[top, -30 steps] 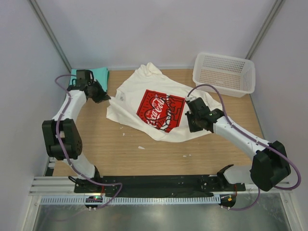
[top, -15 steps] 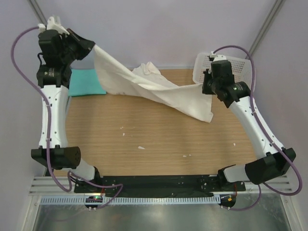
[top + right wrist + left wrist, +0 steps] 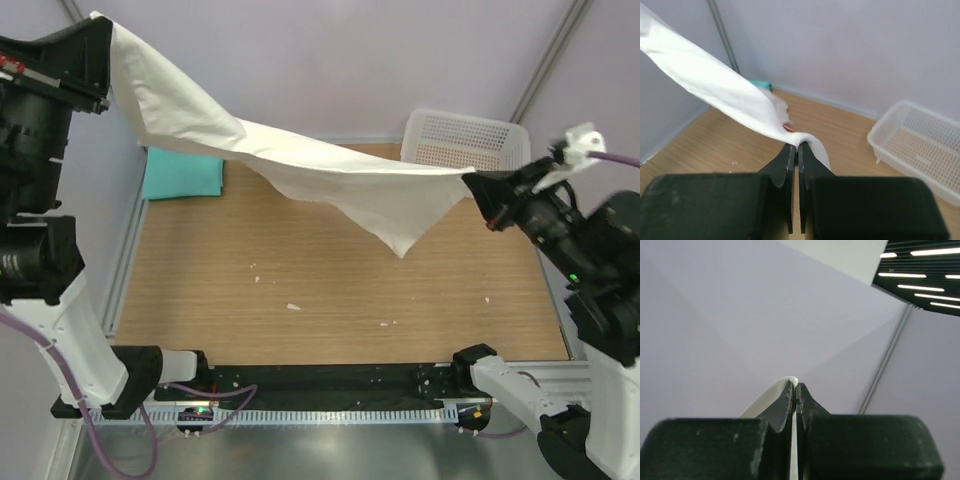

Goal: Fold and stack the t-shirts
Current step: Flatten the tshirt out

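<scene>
I am holding the white t-shirt (image 3: 330, 175) stretched above the counter (image 3: 330, 300) — left tool (image 3: 104, 45) clamping one end high, right tool (image 3: 472, 183) clamping the other. The teal t-shirt (image 3: 183, 175) is lying at far left.

Left claw (image 3: 795, 386) and right claw (image 3: 795, 146) held high, both clamped.
</scene>
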Tool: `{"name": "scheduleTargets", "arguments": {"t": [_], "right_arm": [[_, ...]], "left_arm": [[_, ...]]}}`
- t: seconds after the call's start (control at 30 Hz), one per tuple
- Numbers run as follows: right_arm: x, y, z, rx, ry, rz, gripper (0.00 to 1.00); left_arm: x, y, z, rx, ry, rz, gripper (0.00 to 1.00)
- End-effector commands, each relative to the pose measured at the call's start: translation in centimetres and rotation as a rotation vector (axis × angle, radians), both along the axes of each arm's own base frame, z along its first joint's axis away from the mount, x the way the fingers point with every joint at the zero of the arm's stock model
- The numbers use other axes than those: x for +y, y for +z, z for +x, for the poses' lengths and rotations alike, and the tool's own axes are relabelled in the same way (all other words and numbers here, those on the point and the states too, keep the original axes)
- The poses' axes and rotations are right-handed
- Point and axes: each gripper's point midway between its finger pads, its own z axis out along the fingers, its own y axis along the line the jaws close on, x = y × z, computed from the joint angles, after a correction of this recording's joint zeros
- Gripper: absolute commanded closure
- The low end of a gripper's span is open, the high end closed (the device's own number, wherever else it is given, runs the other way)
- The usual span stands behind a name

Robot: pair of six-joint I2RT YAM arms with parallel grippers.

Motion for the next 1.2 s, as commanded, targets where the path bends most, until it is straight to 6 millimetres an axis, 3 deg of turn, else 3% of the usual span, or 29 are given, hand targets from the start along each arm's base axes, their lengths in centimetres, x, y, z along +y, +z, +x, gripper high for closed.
{"name": "scheduleTargets", "arguments": {"t": [0.0,0.07,0.17,0.23,0.3,0.4,0.43,0.5,0.53,0.6,0.63,0.67,0.7,0.73,0.77,0.87,0.9,0.97,1.0,1.07,1.13,1.17], "right_arm": [[1.3,5.9,-6.1,-0.222,0.188,0.01,0.98],[1.0,7.8,-8.2,-0.267,0.209,0.026,0.99],[0.7,9.9,-10.2,-0.326,0.22,0.064,0.99],[0.7,10.2,-10.0,-0.325,0.218,0.082,0.99],[1.0,9.6,-9.1,-0.296,0.213,0.101,0.99],[0.7,6.8,-5.6,-0.204,0.129,0.129,0.99],[0.9,4.3,-3.8,-0.14,0.102,0.126,0.99],[0.0,2.3,-1.0,-0.084,-0.007,0.154,0.99],[-0.1,-0.4,1.0,-0.018,-0.054,0.141,0.99],[-0.9,-3.3,3.5,0.044,-0.141,0.118,0.99],[-1.0,-6.7,5.8,0.114,-0.193,0.084,0.99],[-1.8,-8.4,7.0,0.143,-0.256,0.066,0.99],[-1.9,-10.0,8.1,0.158,-0.274,0.027,0.99],[-1.8,-13.0,9.8,0.204,-0.298,-0.009,0.99],[-2.3,-14.4,10.7,0.222,-0.336,-0.027,0.99],[-3.8,-19.7,13.5,0.304,-0.435,-0.118,0.99],[-5.2,-20.7,14.0,0.336,-0.49,-0.139,0.99],[-7.1,-22.4,14.7,0.389,-0.557,-0.159,0.99],[-8.8,-23.7,15.1,0.43,-0.593,-0.162,0.99],[-10.0,-25.2,15.2,0.477,-0.608,-0.174,0.99],[-11.5,-26.5,15.3,0.524,-0.638,-0.184,0.99],[-11.2,-26.6,15.4,0.524,-0.611,-0.178,0.99]], "left_arm": [[-0.7,5.0,-8.1,-0.238,0.002,0.075,1.0],[-0.3,6.7,-11.7,-0.326,0.014,0.07,1.0],[0.3,8.1,-14.7,-0.407,0.026,0.067,1.0],[0.4,8.4,-14.7,-0.431,0.038,0.082,1.0],[0.4,8.3,-13.3,-0.421,0.059,0.095,1.0],[-0.8,6.7,-7.6,-0.319,0.068,0.129,1.0],[-1.7,5.4,-4.2,-0.263,0.066,0.158,1.0],[-3.5,1.7,2.2,-0.122,0.046,0.207,1.0],[-5.0,-1.8,7.4,-0.012,0.019,0.243,1.0],[-6.0,-5.9,12.8,0.103,-0.028,0.257,1.0],[-7.3,-8.6,15.3,0.162,-0.095,0.281,1.0],[-8.2,-12.3,19.4,0.249,-0.13,0.285,1.0],[-8.7,-14.2,21.0,0.286,-0.147,0.303,1.0],[-9.5,-17.5,23.3,0.349,-0.173,0.326,1.0],[-10.2,-20.7,26.2,0.384,-0.191,0.348,1.0],[-10.7,-27.9,30.5,0.501,-0.237,0.406,1.0],[-10.8,-32.0,32.6,0.573,-0.247,0.415,1.0],[-10.9,-36.0,34.2,0.641,-0.279,0.416,1.0],[-10.9,-39.0,35.3,0.691,-0.283,0.428,1.0],[-10.7,-41.6,36.0,0.734,-0.284,0.442,1.0],[-10.7,-42.9,36.4,0.761,-0.291,0.433,1.0],[-10.5,-42.7,36.4,0.763,-0.293,0.421,1.0]]}}
